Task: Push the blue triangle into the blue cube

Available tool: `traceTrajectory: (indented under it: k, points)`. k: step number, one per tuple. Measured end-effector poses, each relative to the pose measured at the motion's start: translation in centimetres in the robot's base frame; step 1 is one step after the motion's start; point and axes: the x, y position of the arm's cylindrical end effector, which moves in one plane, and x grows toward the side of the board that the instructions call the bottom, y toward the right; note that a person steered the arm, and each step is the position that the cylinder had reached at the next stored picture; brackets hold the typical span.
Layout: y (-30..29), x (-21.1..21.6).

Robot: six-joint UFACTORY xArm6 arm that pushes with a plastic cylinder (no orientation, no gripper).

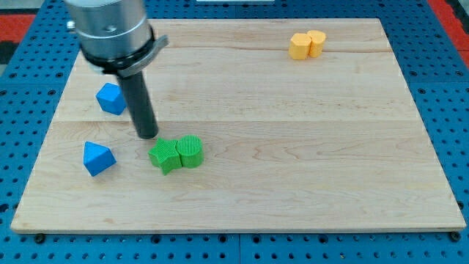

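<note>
The table (293, 147), a pale wooden board, is being viewed from above on a blue perforated base (454, 88). My tip (149, 136) is being held low in the view's left half, at the bottom end of the dark rod, which is hanging from a grey cylindrical arm end (110, 29) at the view's top left. No jaws are being carried by this arm, so no opening or grip can be reported.

The blue cube (111, 98) is being seen just to the view's left of the rod, partly beside its shaft, above and to the left of my tip. The blue triangle (98, 158) is being seen lower down, near the view's bottom left, apart from the cube and to the lower left of my tip. Neither blue block is being touched by my tip.

Just to the lower right of my tip, a green star-shaped block (165, 155) and a green cylinder (190, 151) are lying side by side, touching. Far away at the view's top right, two yellow blocks (306, 45) are being seen pressed together; their shapes cannot be told exactly.
</note>
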Motion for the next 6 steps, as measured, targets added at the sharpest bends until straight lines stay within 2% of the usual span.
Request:
traceTrajectory:
  k: [2, 3, 4, 6]
  points:
    - [-1.6, 7.9]
    - [-5.8, 7.1]
    - [-7.5, 4.8]
    - [-7.3, -1.1]
